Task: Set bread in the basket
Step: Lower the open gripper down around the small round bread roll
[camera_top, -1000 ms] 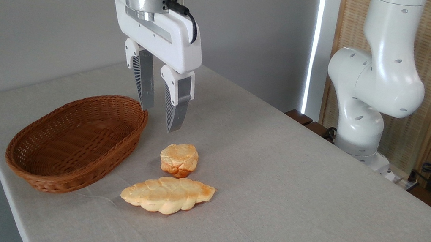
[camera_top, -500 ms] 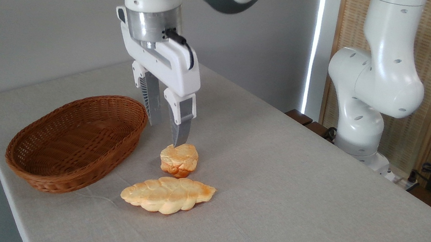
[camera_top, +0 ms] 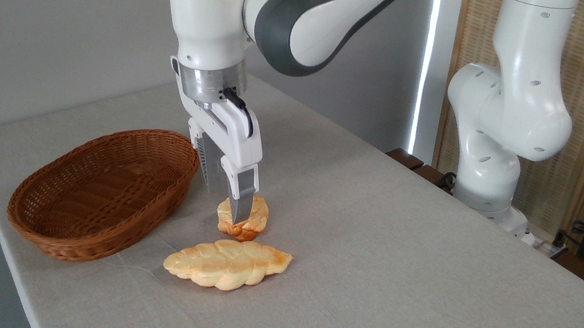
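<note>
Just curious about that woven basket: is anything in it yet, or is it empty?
Empty. The basket shows only bare weave inside; the bread sits outside it on the table.

White arm bent over from the right, wrist vertical, end effector (camera_top: 228, 205) pointing down, fingers parted

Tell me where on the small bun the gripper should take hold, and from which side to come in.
Take the bun across its narrow middle, coming straight down from above. It is a squat, lumpy round lying flat on the table, so its sides give two opposing faces. The gripper already stands over it, one finger in front. From above it also clears the braided loaf and the basket.
</note>
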